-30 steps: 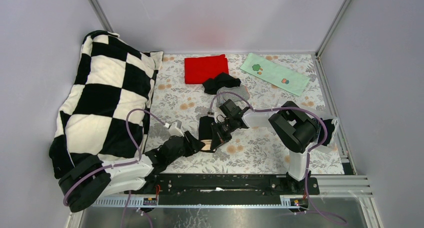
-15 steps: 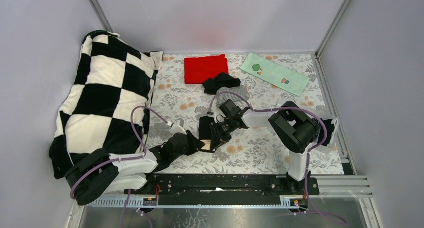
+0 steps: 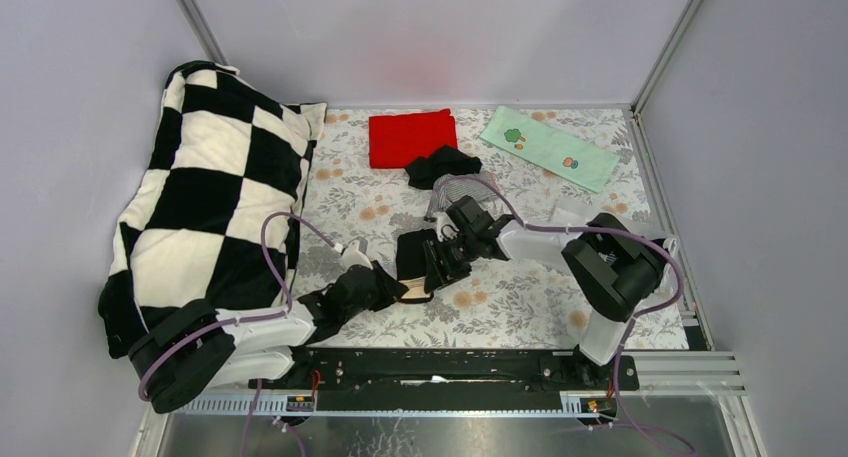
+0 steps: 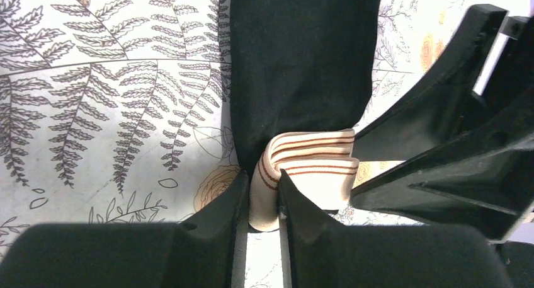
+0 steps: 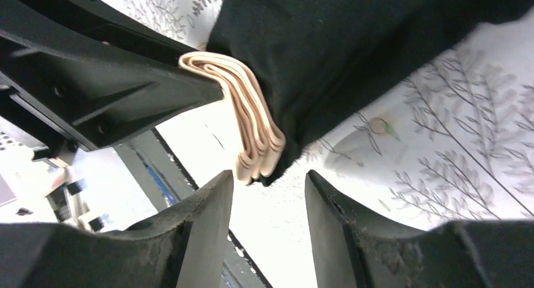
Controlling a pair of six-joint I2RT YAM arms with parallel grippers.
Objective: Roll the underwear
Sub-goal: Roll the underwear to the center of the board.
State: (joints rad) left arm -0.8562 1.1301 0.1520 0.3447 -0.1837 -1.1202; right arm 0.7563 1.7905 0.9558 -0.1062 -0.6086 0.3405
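Observation:
A black brief (image 3: 411, 255) with a cream, red-striped waistband (image 3: 416, 295) lies folded lengthwise on the floral sheet. My left gripper (image 3: 398, 289) is shut on the waistband's near edge (image 4: 266, 203), pinching a fold of it. My right gripper (image 3: 441, 269) is open. Its fingertips (image 5: 214, 193) straddle empty space just short of the waistband's folded corner (image 5: 255, 137) and the black cloth (image 5: 352, 48). More underwear lies behind: a crumpled black one (image 3: 442, 164) and a grey pinstriped one (image 3: 464, 189).
A red cloth (image 3: 411, 137) and a pale green printed cloth (image 3: 548, 147) lie at the back of the sheet. A large black-and-white checkered pillow (image 3: 205, 197) fills the left side. Metal frame rails (image 3: 660, 47) and walls bound the area.
The right arm's elbow has swung to the right and its gripper has shifted slightly toward the back beside the brief. The left arm's elbow moved earlier; its gripper stays at the waistband.

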